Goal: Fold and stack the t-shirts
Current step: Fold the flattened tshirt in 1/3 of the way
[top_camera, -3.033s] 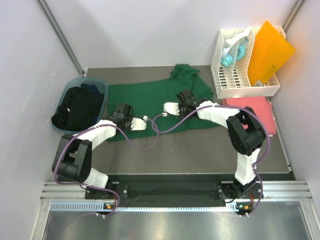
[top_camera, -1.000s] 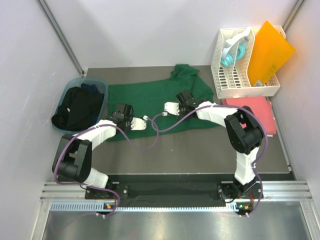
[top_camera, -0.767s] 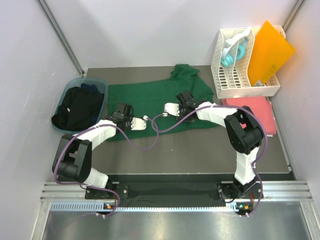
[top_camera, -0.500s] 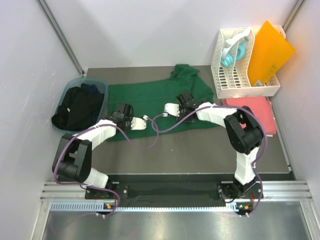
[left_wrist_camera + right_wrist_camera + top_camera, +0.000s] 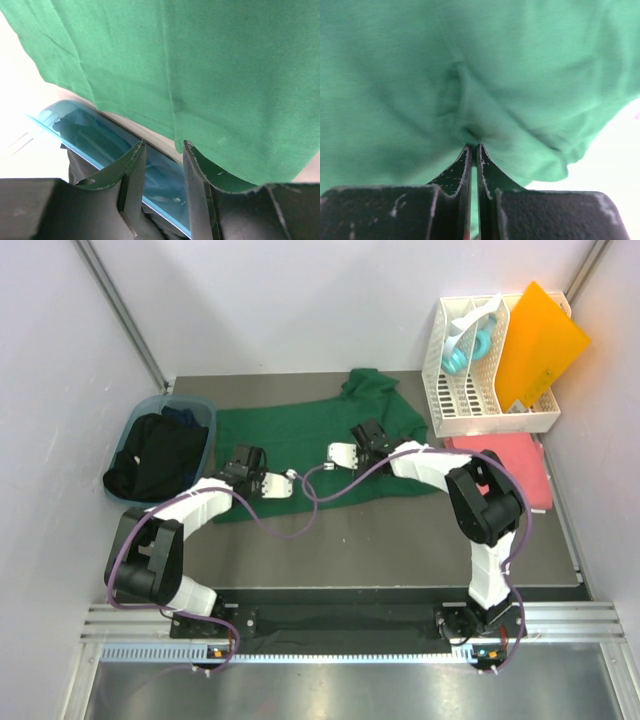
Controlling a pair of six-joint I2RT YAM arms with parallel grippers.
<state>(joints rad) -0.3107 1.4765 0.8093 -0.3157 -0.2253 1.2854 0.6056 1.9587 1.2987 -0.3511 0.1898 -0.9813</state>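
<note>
fold of green t-shirt (image 5: 470,75) between closed right jaws

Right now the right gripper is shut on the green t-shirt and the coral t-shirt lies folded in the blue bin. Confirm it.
One thing is wrong: the coral t-shirt lies folded on the table in front of the white rack, not in the blue bin, as the top external view shows. The right gripper is shut on the green t-shirt.

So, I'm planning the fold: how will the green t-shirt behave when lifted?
Probably floppy: the green t-shirt puckers into creases where the right fingers pinch it. Likely light, being thin cloth spread over the table. Lifted from one point, it should sag and drape.
</note>
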